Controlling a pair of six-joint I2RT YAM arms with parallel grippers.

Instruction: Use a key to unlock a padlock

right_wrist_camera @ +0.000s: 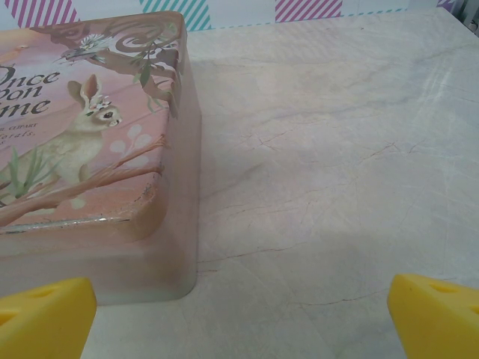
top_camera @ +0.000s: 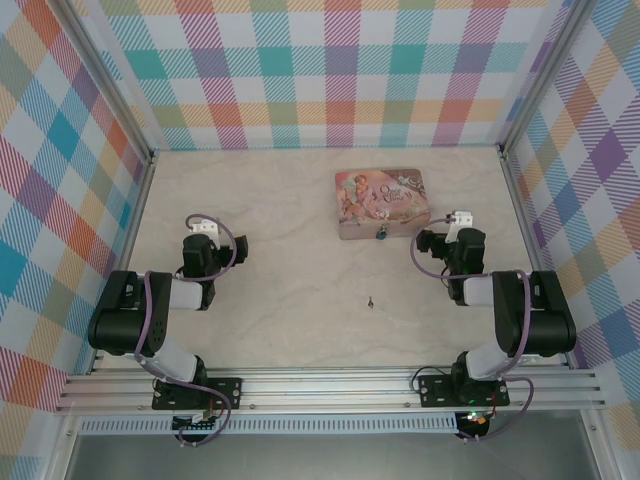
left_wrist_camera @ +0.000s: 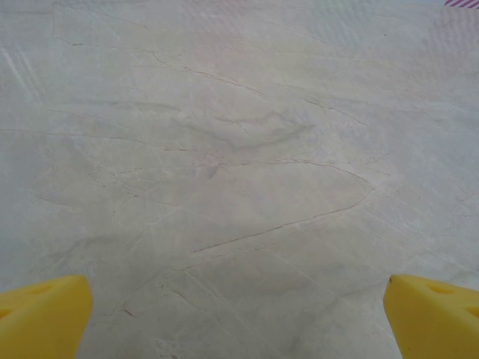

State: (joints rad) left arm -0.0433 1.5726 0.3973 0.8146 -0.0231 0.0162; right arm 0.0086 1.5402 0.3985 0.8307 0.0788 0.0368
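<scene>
Left gripper [left_wrist_camera: 236, 299], right gripper [right_wrist_camera: 241, 295] stood wide, empty. Flat key [top_camera: 371, 300], 6 o'clock from padlock [top_camera: 380, 235], could skid when pinched.

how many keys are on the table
1. The key lies on the table near its middle, in front of the tin and apart from it. Another could be hidden inside the tin.

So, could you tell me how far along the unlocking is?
Nothing looks done yet. The key lies untouched on the table, and the padlock sits at the front of the pink tin. The left gripper and right gripper are open and empty. Picking up, inserting and turning remain.
</scene>
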